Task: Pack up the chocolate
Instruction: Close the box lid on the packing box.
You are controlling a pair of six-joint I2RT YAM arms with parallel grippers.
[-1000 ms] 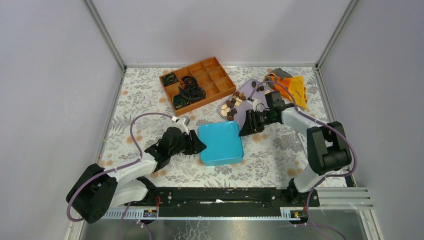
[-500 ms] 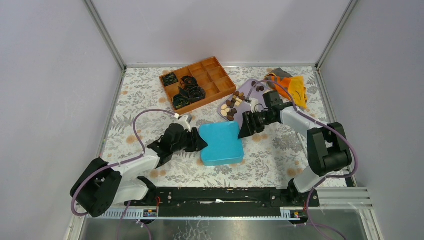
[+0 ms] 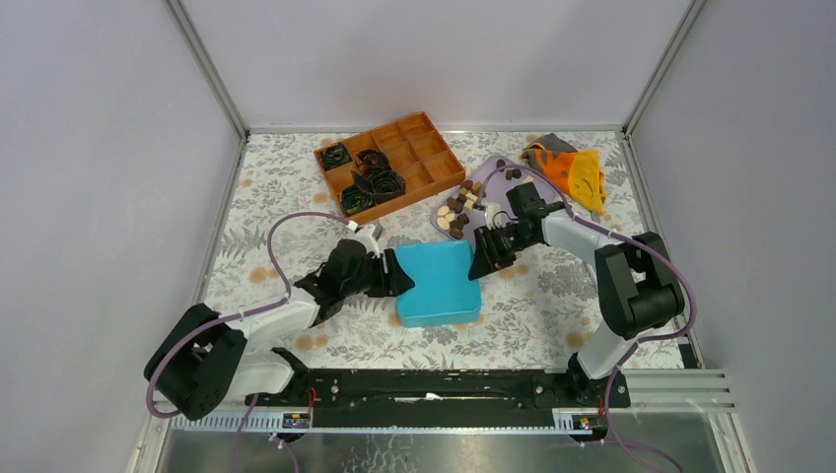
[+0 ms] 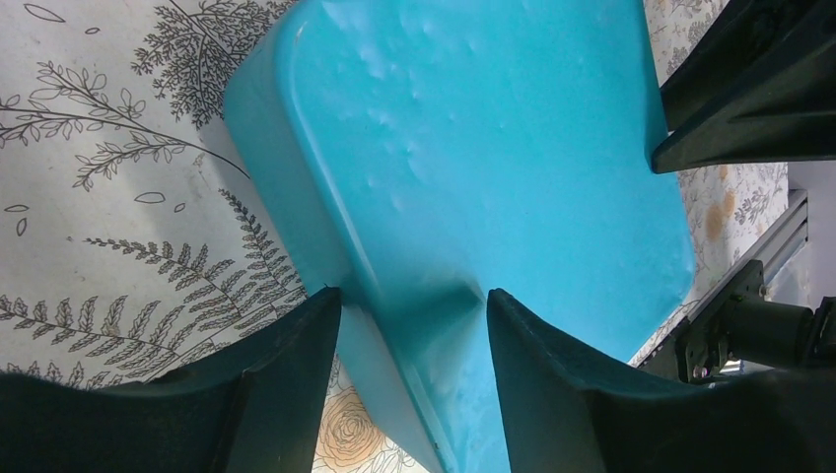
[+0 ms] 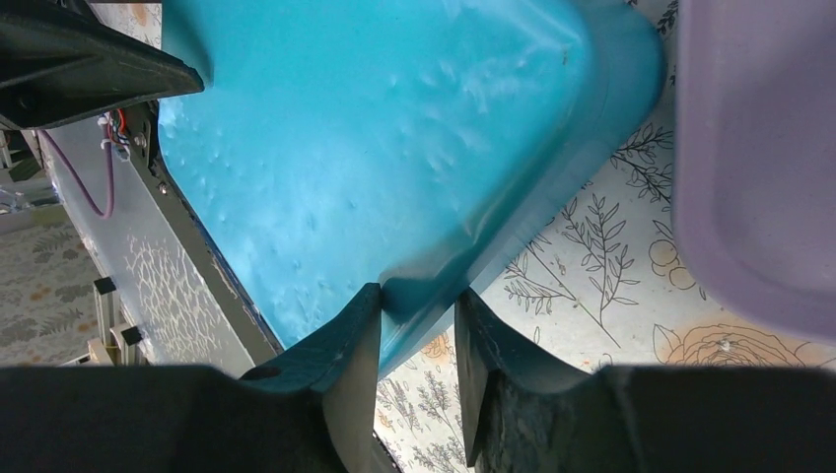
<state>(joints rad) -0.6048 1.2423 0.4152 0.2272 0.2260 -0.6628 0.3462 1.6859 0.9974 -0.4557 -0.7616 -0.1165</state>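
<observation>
Where the fixed camera looks down, a table point(image 3: 552, 296) covered in a flower-print cloth fills the floor of a booth with plain grey walls and metal corner posts. A black rail point(image 3: 434, 389) runs along the near edge. At the far side sit an orange divided box point(image 3: 426, 148) with black paper cups point(image 3: 370, 182) in its left compartments, a purple tray point(image 3: 480, 175) and an orange cloth point(image 3: 577, 172) in the right corner. The chocolate point(image 3: 458, 209) lies in a cluster on the near-left part of the purple tray, with a few more pieces at the tray's far end. A blue lid point(image 3: 439, 286) lies in the middle. The left gripper point(image 3: 399, 279) meets its left edge and the right gripper point(image 3: 480, 264) its right edge. Bare cloth lies open on the left side and on the near right.

In the left wrist view, the left gripper point(image 4: 412, 296) has the lid's rim between its fingers, both pressed against the blue plastic, which is dented there. Fern-print cloth shows to the left, and the rail past the lid's far corner.

In the right wrist view, the right gripper point(image 5: 419, 296) is pinched tight on the lid's rim, which creases between the fingers. The purple tray point(image 5: 759, 148) lies just beside, with a strip of cloth between it and the lid.
</observation>
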